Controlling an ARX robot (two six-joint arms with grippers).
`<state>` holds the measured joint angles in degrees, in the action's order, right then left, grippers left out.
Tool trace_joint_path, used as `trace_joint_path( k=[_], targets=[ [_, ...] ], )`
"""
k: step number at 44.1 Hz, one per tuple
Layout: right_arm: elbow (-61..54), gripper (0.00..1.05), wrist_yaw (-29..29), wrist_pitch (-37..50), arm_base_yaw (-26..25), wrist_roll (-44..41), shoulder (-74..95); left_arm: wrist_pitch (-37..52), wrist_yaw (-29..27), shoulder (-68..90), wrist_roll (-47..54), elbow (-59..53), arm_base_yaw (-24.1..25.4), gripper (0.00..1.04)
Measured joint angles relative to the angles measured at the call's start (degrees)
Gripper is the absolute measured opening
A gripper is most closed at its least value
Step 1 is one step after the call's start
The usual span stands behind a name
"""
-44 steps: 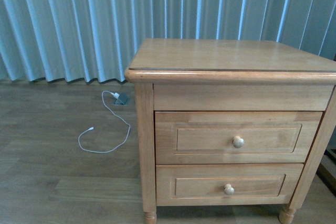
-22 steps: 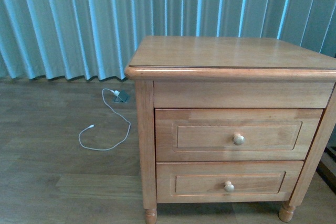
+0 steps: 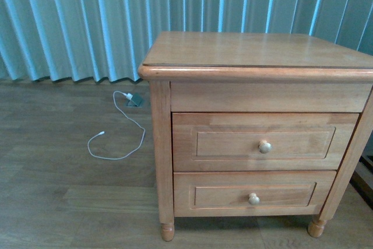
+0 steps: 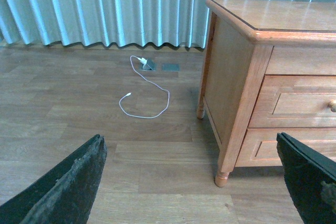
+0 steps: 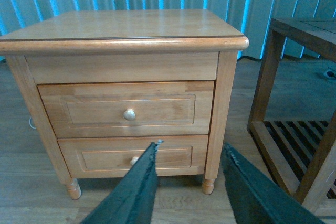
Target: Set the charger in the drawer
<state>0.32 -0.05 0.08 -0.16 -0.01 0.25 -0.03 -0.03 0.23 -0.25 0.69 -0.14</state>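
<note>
The wooden floor (image 3: 58, 202) carries a nightstand (image 3: 256, 91) on short round legs. Its top is bare. On the floor near its left side lies a thin white cable (image 3: 125, 138) in a loose loop, one end at a small grey box (image 3: 135, 100) by the curtain.
</note>
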Motion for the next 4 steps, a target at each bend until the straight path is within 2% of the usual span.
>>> trace_joint_path(
  k=[4],
  targets=[
    [0.0,0.62,0.0,0.0,0.0,0.0,0.0,0.0,0.0,0.0,0.0,0.0,0.0,0.99]
  ],
)
